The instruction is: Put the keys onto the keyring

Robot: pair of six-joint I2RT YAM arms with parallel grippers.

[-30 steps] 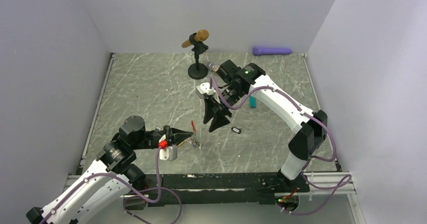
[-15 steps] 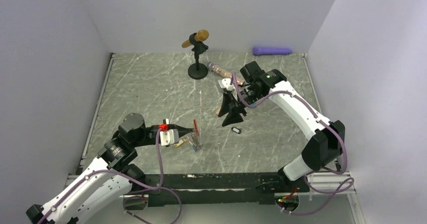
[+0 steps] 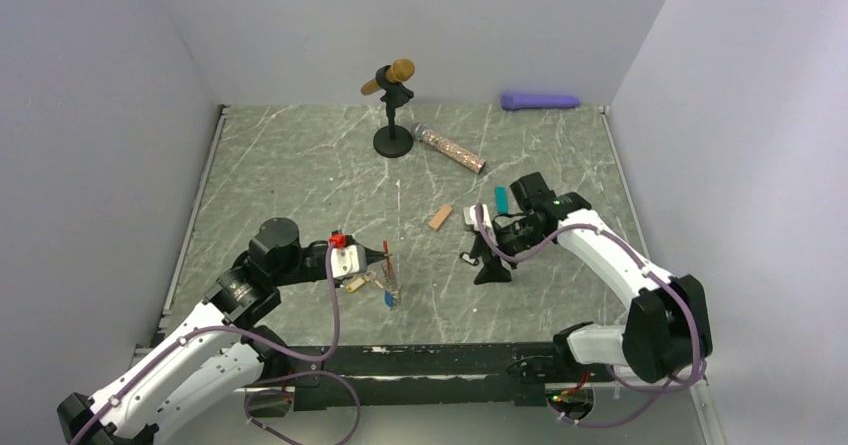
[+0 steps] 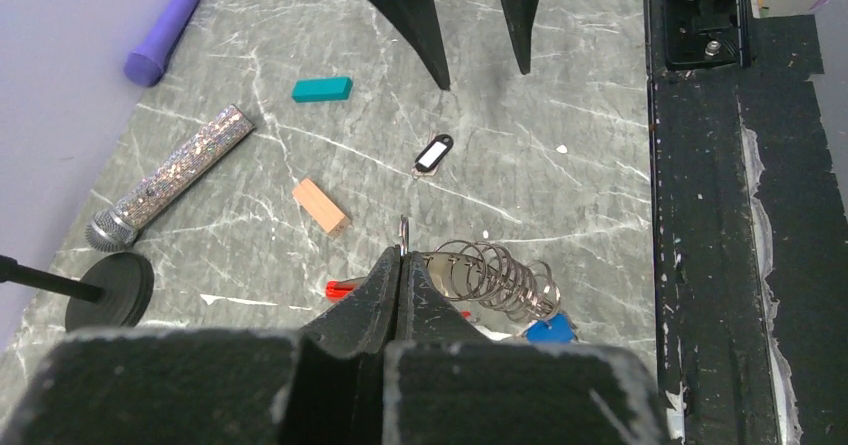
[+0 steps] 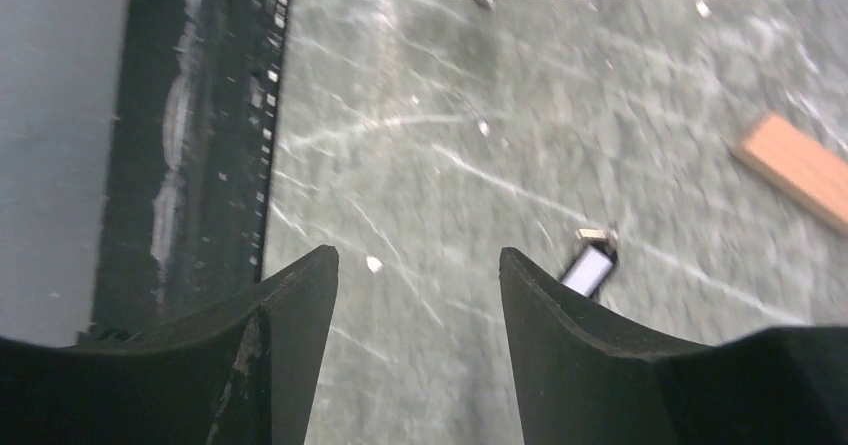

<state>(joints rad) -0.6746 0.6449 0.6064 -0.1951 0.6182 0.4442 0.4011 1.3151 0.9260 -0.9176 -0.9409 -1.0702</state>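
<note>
Left gripper is clamping fully shut on a small loop of the keyring, whose silvery coil is hanging below the fingertips at the near left of the table. Right gripper is hovering with jaws apart, holding nothing, just beside a black-tagged key lying right of the keyring. A blue tag, apparently threaded on, is dangling from the coil.

On the grey-green marbled surface, a black round-based stand stands near the middle of the far edge and holds a brown microphone. A glittery speckled tube lies slanted just right of the stand's base. A purple cylinder lies by the far right corner. Nearer the middle, a tan wooden block and a teal block lie apart.
</note>
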